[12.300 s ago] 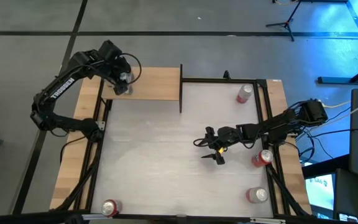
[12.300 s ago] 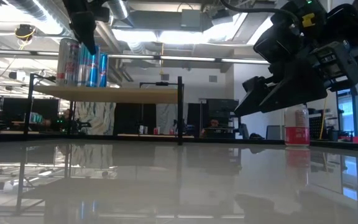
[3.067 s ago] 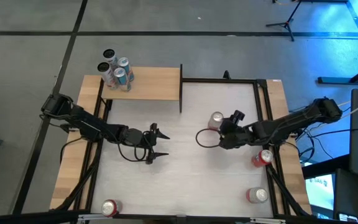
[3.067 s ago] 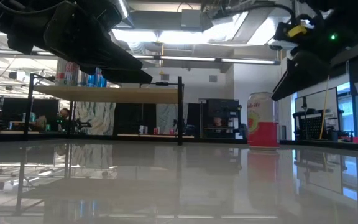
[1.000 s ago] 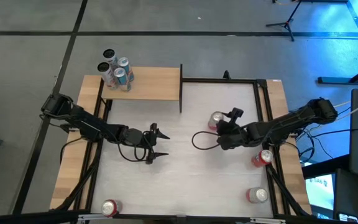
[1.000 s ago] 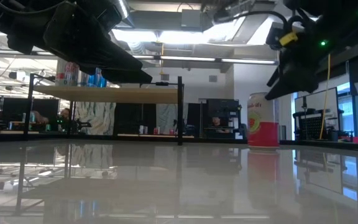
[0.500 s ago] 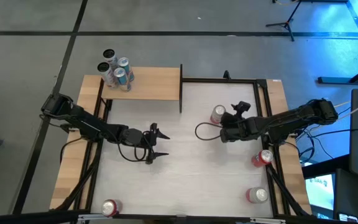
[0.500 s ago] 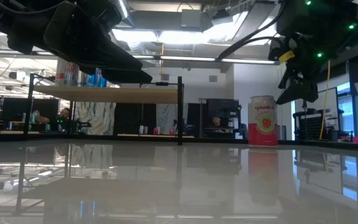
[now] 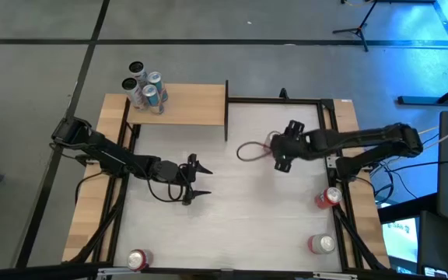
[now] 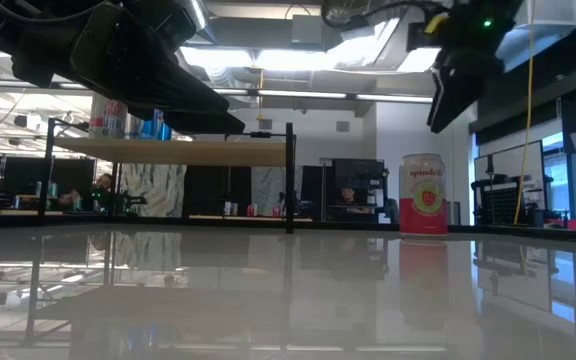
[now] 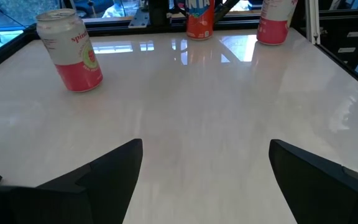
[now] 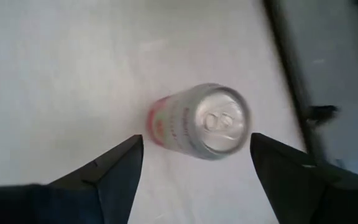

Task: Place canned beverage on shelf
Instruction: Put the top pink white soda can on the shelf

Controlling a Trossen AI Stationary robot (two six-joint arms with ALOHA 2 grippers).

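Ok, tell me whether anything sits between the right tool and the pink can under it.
Nothing visible does. The right tool hangs open directly above the upright pink can, with only bare white tabletop around it.

The right gripper (image 12: 191, 168) hangs raised with fingers spread; the left gripper (image 9: 195, 178) waits low, also spread.

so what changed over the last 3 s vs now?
The right gripper moved over to the pink can and rose; it now hangs above it, fingers open and clear. The can stands upright slightly farther toward the table's back. The left gripper, the cans on the shelf and the other three table cans stayed put.
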